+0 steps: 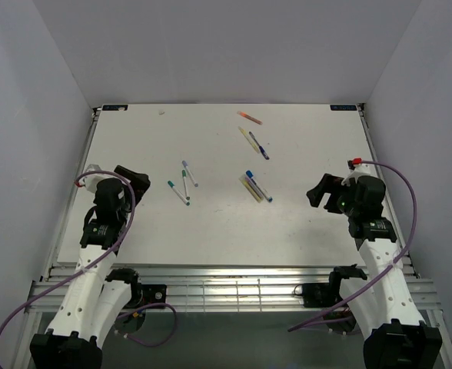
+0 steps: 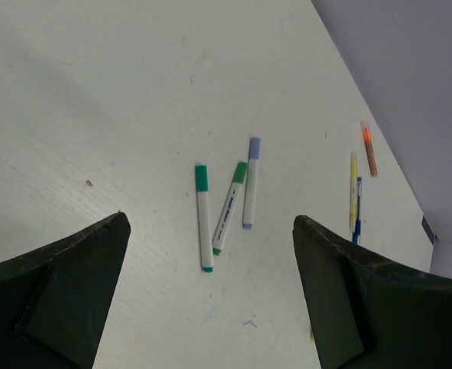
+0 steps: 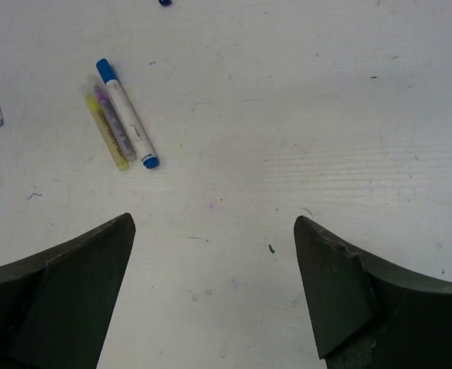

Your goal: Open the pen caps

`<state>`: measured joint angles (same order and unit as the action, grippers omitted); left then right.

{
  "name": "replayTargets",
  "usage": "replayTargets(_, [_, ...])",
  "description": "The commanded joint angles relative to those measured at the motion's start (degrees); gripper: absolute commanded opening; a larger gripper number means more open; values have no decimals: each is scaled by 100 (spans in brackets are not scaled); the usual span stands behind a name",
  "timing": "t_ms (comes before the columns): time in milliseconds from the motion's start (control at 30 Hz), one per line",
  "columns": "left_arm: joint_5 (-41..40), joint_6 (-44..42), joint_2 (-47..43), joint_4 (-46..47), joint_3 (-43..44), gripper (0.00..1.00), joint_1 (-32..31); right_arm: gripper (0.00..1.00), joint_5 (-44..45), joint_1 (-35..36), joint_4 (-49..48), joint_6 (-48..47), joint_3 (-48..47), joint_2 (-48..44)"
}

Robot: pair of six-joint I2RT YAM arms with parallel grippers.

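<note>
Left gripper (image 1: 134,181) and right gripper (image 1: 319,192) stand wide open and empty at the left and right sides of the table (image 1: 211,227). The pens (image 1: 184,184) lie between them with the pen caps (image 2: 201,177) apparently on. Approach step. Next, one gripper pinches a barrel and the other pinches its cap.

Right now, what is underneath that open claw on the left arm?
Below the left gripper, bare white table shows between its fingers. Three capped pens lie ahead of it, not beneath. The table directly under the dark fingers is covered, so I cannot see it.
</note>
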<state>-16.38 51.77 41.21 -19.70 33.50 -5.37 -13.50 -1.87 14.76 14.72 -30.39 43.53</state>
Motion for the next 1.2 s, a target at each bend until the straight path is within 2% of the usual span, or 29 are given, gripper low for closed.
replayTargets(0, [986,-203,-51,-683,254,98,0,90,284,2,492,-110,-529,-213])
replayTargets(100, [1163,-9,-104,-754,236,98,-8,90,723,2,886,118,-818,-213])
replayTargets(200, [1365,-35,-140,-693,254,97,-8,90,751,2,975,-31,-977,-222])
replayTargets(300, [1375,-114,9,-824,394,96,-8,90,814,2,1247,-39,-1249,232])
replayTargets(433, [1339,-237,422,-1149,596,96,-8,90,524,2,1705,-294,-1724,885])
replayTargets(633, [1576,-299,695,-1115,535,96,-8,90,-100,177,1170,-321,-1435,1237])
replayTargets(700, [1629,-360,739,-1097,553,96,-8,90,39,633,1081,-198,-1426,1490])
replayTargets(733, [1629,-413,748,-1106,561,96,-8,90,197,1192,1055,-154,-1452,1579])
replayTargets(800, [1629,-457,800,-1106,562,95,0,90,565,1818,976,-5,-1548,1824])
replayTargets(900, [1910,-501,906,-1115,544,94,0,91,498,2899,714,284,-1662,2176])
replayTargets(1000, [2112,-563,1011,-1132,535,94,0,94,663,3585,319,356,-1855,2571])
replayTargets(1167, [1946,-501,1187,-1036,403,93,-8,99,918,4036,202,444,-2602,3783])
